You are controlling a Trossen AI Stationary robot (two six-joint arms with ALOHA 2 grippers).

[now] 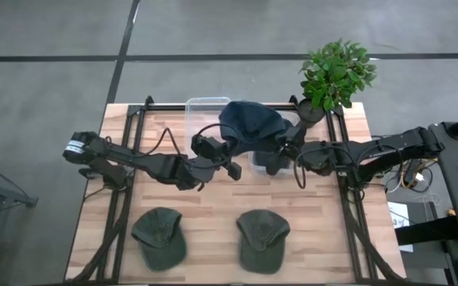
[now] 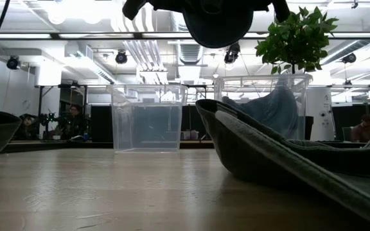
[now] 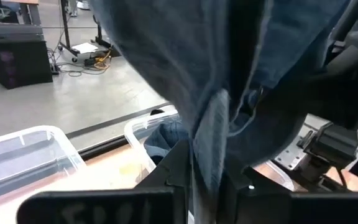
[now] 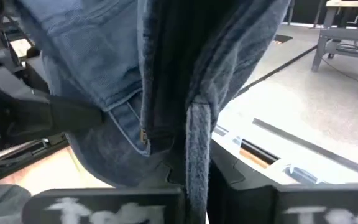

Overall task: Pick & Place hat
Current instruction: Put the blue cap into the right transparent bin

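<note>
On the left, the left gripper pinches one edge of the blue hat. In the left wrist view its fingers press tight on a fold of the blue cloth. The hat hangs in the air between the two arms, up over the two clear boxes at the far side of the table.

The left box looks like it has nothing in it in the low view. The right box has some blue cloth inside. The high view mostly hides this box under the hat.

On the right, the right gripper pinches the other edge of the blue hat, and its fingers squeeze the cloth in the right wrist view.

The table is light wood. Two green hats lie near the front edge, one on the left and one on the right, well apart from each other. A leafy plant in a pot stands at the far right corner, just beside the right box.

Behind the table is a big room with ceiling lights, and people sit far off. The middle of the table is bare wood.
</note>
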